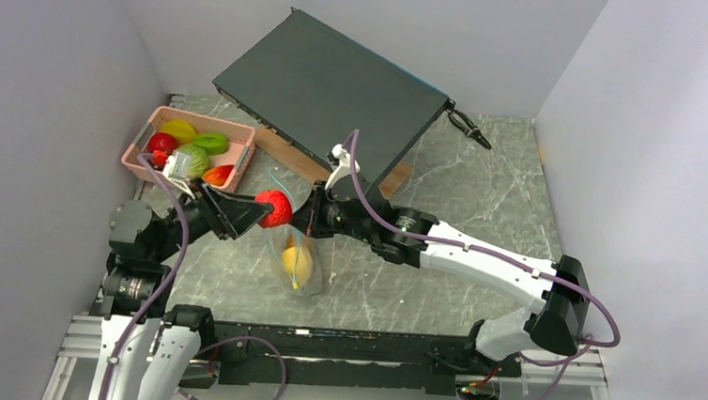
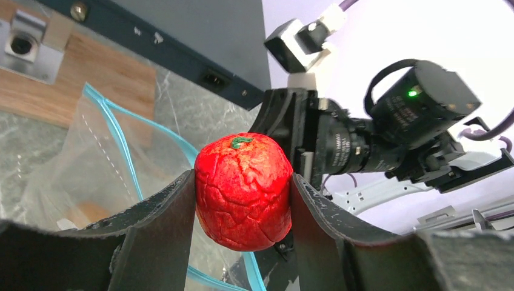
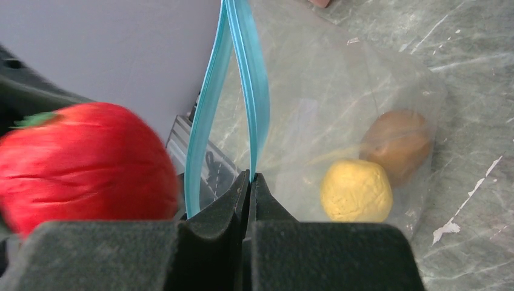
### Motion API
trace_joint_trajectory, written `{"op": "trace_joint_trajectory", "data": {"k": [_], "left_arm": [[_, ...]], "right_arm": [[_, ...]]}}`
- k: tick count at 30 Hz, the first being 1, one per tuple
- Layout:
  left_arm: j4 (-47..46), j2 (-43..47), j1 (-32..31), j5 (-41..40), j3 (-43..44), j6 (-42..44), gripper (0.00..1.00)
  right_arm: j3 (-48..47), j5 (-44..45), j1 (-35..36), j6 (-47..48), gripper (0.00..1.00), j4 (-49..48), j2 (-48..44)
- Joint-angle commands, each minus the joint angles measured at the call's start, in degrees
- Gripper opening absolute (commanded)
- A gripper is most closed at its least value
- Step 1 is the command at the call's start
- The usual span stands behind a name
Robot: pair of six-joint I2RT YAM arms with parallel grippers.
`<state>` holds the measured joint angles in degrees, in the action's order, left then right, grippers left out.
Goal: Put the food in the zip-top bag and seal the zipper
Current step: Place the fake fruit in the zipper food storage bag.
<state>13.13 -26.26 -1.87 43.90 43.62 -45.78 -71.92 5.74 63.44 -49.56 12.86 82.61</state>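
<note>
Fruit [image 1: 275, 209], a red one, is squeezed in the left pincer [image 2: 242, 182] just beside the open mouth of the bag [image 3: 339, 91], which the right pincer [image 3: 250, 182], shut tight on its blue strip [image 3: 257, 103], holds up near the front edge of the bench [image 1: 390, 301].

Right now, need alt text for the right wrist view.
The right gripper is shut on the teal zipper, holding the clear bag with its mouth open. A red fruit sits blurred at left beside the mouth; a yellow fruit and a brown fruit lie inside the bag.
</note>
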Motion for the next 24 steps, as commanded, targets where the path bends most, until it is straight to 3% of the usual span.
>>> {"op": "trace_joint_trajectory", "data": {"k": [1, 8, 19, 24], "left_arm": [[0.2, -2.2, -2.7, -2.5, -3.4, 0.3, 0.35], [4.5, -2.7, -5.1, -9.9, -4.6, 4.3, 0.39], [11.3, -7.1, -5.2, -10.6, -0.9, 10.0, 0.98], [12.7, -7.1, -5.2, -11.4, 2.1, 11.5, 0.98]], "right_arm": [[-1.2, 0.8, -0.2, -0.5, 0.00, -3.3, -1.9], [-0.1, 1.9, -0.1, -0.5, 0.00, -3.6, -3.7], [-0.9, 0.2, -0.2, -0.3, 0.00, -3.1, -2.8], [-0.8, 0.1, -0.2, -0.4, 0.00, -2.9, -2.6]]}}
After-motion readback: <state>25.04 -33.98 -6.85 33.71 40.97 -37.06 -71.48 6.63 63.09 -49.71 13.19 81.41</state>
